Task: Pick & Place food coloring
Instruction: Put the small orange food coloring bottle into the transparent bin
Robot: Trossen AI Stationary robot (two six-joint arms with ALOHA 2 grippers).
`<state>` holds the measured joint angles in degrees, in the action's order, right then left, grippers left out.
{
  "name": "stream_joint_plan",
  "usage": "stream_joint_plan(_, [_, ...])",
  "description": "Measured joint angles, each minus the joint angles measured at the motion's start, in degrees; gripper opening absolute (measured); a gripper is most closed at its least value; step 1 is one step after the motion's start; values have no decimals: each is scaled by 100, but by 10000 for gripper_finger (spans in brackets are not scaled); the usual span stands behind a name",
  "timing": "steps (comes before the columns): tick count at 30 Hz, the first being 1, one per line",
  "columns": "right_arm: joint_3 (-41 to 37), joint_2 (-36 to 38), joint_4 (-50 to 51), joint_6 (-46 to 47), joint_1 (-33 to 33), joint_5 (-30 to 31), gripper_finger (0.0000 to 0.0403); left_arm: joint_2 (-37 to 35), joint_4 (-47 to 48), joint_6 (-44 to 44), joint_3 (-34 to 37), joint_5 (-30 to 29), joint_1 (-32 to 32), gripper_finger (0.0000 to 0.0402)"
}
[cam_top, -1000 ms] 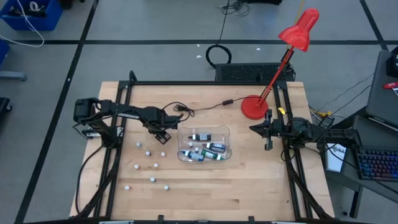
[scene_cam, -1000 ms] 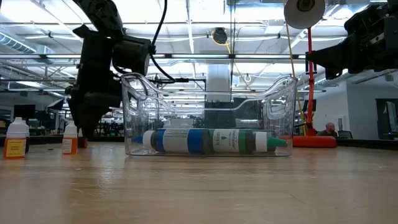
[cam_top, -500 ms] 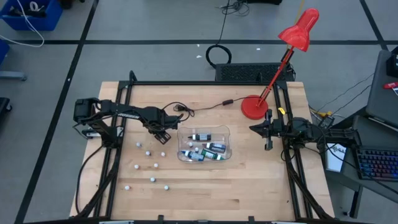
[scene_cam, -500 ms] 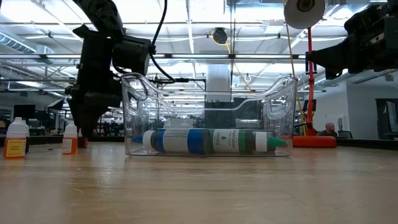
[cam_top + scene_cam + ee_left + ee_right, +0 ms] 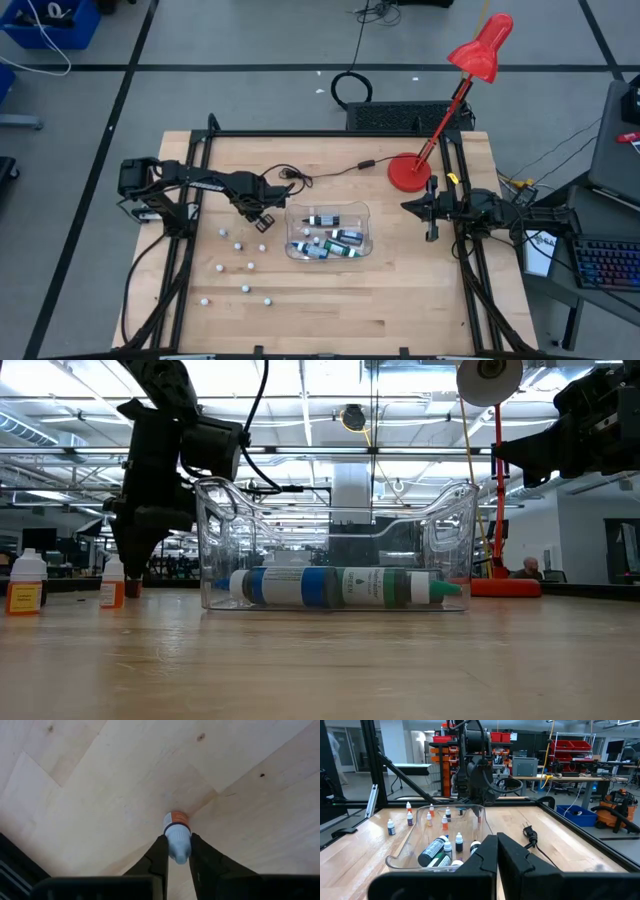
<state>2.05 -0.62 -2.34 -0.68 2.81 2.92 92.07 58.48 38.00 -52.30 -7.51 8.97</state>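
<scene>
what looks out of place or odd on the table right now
Only the lamp: its base stands on the table and its cord trails toward the tub. Some bottles lie flat or stand in the tub; the rest stand scattered to its left, unspilled. The left gripper pinches an upright bottle.

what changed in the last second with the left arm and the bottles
The left hand has closed its fingers on the cap of a small orange bottle standing on the table beside the clear tub; its arm barely shifted. The bottle has not been lifted yet. The bottles in the tub, the loose ones on the table and the shut right hand, waiting right of the tub, stayed as they were.
</scene>
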Motion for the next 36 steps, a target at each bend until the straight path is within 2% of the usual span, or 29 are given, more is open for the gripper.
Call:
stream_joint_plan(3, [-1,0,-1,1,0,-2,0,10,65,-2,-126,15,-13,54])
stream_joint_plan(7, [1,0,-1,1,-2,-2,0,9,454,-141,-709,-8,-121,54])
stream_joint_plan(13, [1,0,-1,-1,0,-2,0,9,1241,-452,-2293,-308,-435,54])
stream_joint_plan(19, [1,1,0,1,-2,-1,0,182,1231,-1081,-4044,-272,-687,54])
stream_joint_plan(23, [0,1,-1,-1,-2,-2,0,755,1355,-1697,-5179,-253,-800,54])
stream_joint_plan(30, [1,1,-1,0,-2,-1,0,2364,2135,-2797,-7357,22,-820,54])
stream_joint_plan(33, [-1,2,-1,1,-1,0,0,2939,2252,-3136,-7880,224,-820,54])
stream_joint_plan(36, [-1,2,-1,1,-2,-1,0,3318,2237,-3365,-7951,400,-822,54])
